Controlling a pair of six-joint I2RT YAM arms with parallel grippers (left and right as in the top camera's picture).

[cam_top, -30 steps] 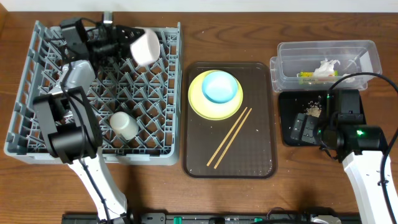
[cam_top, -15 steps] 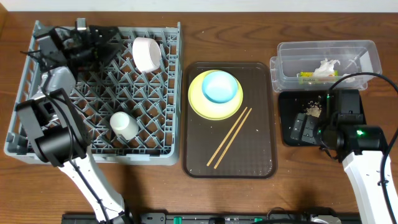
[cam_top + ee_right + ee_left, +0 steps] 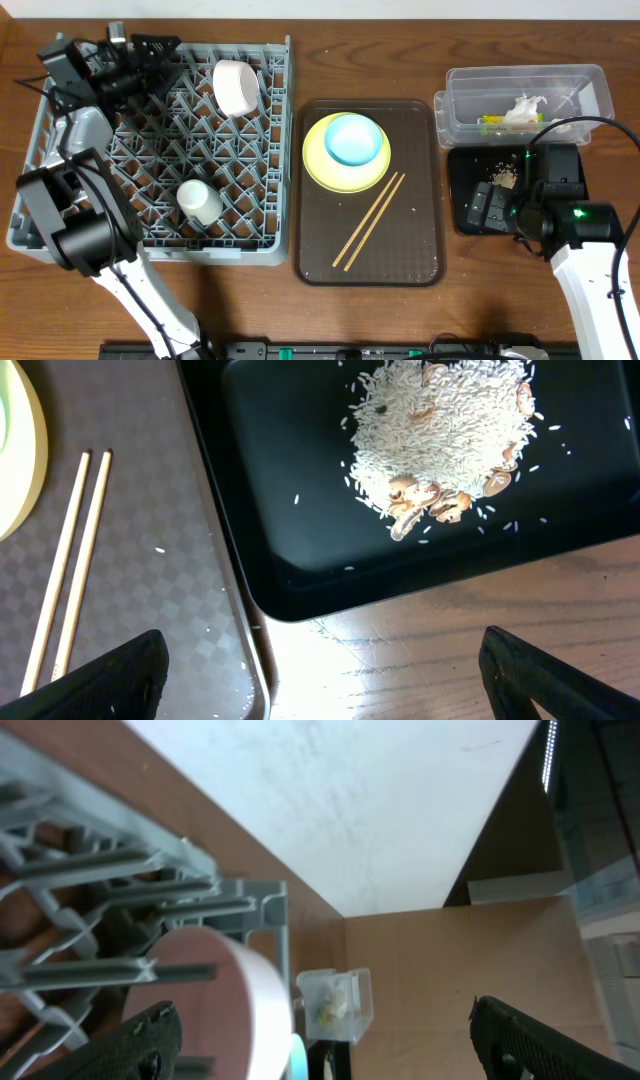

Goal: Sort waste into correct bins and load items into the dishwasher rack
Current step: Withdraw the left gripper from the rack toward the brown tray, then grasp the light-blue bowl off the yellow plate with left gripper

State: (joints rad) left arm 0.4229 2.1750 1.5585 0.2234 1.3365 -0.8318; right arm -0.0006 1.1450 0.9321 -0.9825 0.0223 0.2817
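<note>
Jaws of the left gripper [image 3: 330, 1038] stood wide and empty above the far left corner of the dishwasher rack [image 3: 220, 256], apart from the white bowl [image 3: 235, 86] on its side at the rack's far edge and the small white cup [image 3: 200, 200] nearer its front. A strip of bare table [image 3: 310, 60] separated the rack's right wall from the brown serving tray [image 3: 420, 230] bearing the yellow plate [image 3: 318, 165], light blue bowl [image 3: 355, 140] and chopsticks [image 3: 370, 220]. Well right of the rack, the right gripper [image 3: 322, 675] hung spread, holding nothing, over a corner of the black tray [image 3: 290, 530].
</note>
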